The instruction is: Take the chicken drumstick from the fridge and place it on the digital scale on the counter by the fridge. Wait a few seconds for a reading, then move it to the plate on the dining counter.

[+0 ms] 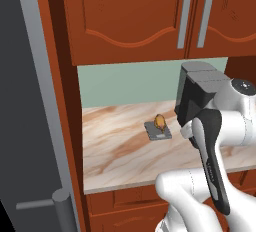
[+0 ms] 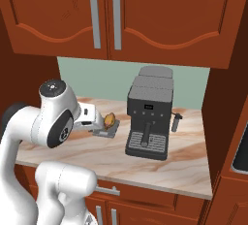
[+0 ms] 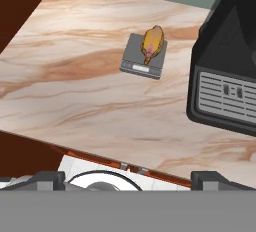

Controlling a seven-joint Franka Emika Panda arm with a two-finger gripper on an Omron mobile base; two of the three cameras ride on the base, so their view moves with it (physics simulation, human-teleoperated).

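Gripper (image 3: 128, 178) jaws stand spread as wide as they go and hold nothing; the two dark fingertips (image 3: 46, 178) rise at the bottom of the hand view, drawn back over the counter's front edge and well apart from the work.

Beyond them the chicken drumstick (image 3: 152, 43) lies on the digital scale (image 3: 143, 56), resting toward the slab's far right corner and overhanging its rim a little. The scale sits around the middle of the counter (image 3: 75, 101), nearer the back wall than the front edge. By my reading the weighing step is in hand: the meat is set down and the hand is clear, so this looks like the wait for a reading. The next move would call for coming back down over the drumstick, closing on it across its narrow width, lifting clear of the scale, then carrying it off to the plate on the dining counter.

Just right of the scale stands a dark coffee machine (image 2: 150, 112), close enough that the hand must mind it on the way in. The counter top is beige-brown marble, with a pale green wall (image 1: 130, 81) behind and red-brown wooden cabinets (image 2: 121, 15) above. At the left side of the left base view rises the grey fridge door (image 1: 25, 126) with its bar handle (image 1: 62, 208).
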